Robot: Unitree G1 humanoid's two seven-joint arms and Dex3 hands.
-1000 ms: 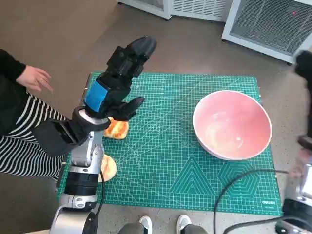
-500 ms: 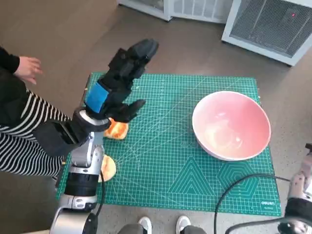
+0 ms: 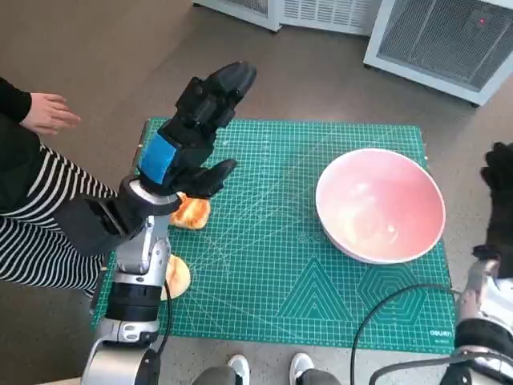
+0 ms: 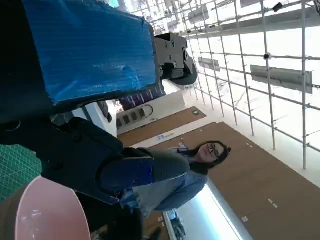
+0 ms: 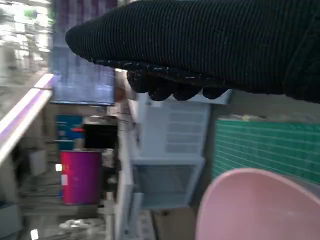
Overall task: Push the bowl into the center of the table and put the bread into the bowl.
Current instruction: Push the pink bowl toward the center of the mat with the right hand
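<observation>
Right now the pink bowl [image 3: 381,204] sits on the green cutting mat [image 3: 272,273] that covers the table, toward the mat's right side and close to its right edge. The bread [image 3: 192,212] lies on the mat's left part, well apart from the bowl, partly hidden under the left hand [image 3: 192,136]. That hand hangs above the mat with its fingers [image 3: 228,80] spread and nothing in them. A second pale piece [image 3: 178,277] lies near the mat's left edge beside the left forearm. The right hand [image 3: 501,180] shows at the picture's right border, just beside the bowl; whether its fingers are apart or together I cannot tell. A person's hand [image 3: 48,112] shows at far left.
</observation>
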